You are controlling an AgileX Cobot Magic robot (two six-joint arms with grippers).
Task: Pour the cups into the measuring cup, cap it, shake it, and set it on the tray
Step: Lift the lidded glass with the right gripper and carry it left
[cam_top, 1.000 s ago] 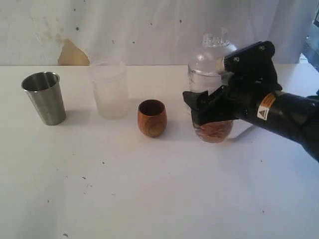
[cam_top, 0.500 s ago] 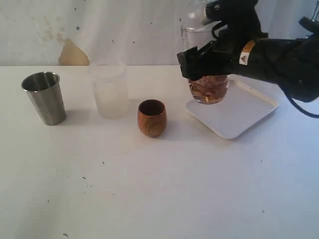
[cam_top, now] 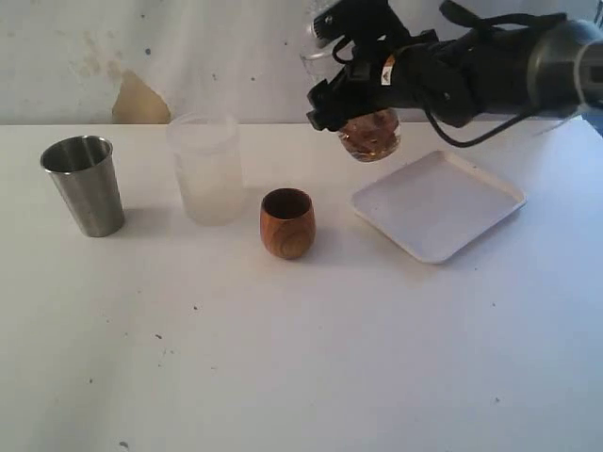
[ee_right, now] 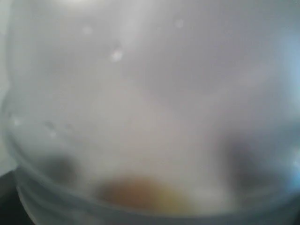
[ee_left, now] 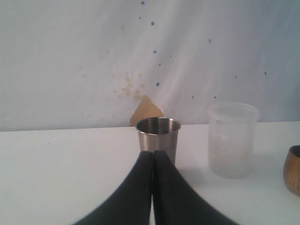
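now the measuring cup [cam_top: 370, 135] is airborne. a second ago it stood low by the tray [cam_top: 471, 202]; since then my right end effector [cam_top: 341, 102] has carried it up and tipped it, so it hangs tilted over the tray's far left corner. the jaws are clamped around its clear wall, with brown contents in the base. i read that as the shake under way, with only the set-down left. i can't tell whether the cap is on. the wooden cup [cam_top: 286, 222] and steel tumbler [cam_top: 85, 185] stand upright on the table [cam_top: 301, 358]. my left end effector [ee_left: 153, 157] has its fingers pressed together on nothing. the only writing is on a small orange-and-white sticker [cam_top: 388, 72] on the right arm, too small to read.
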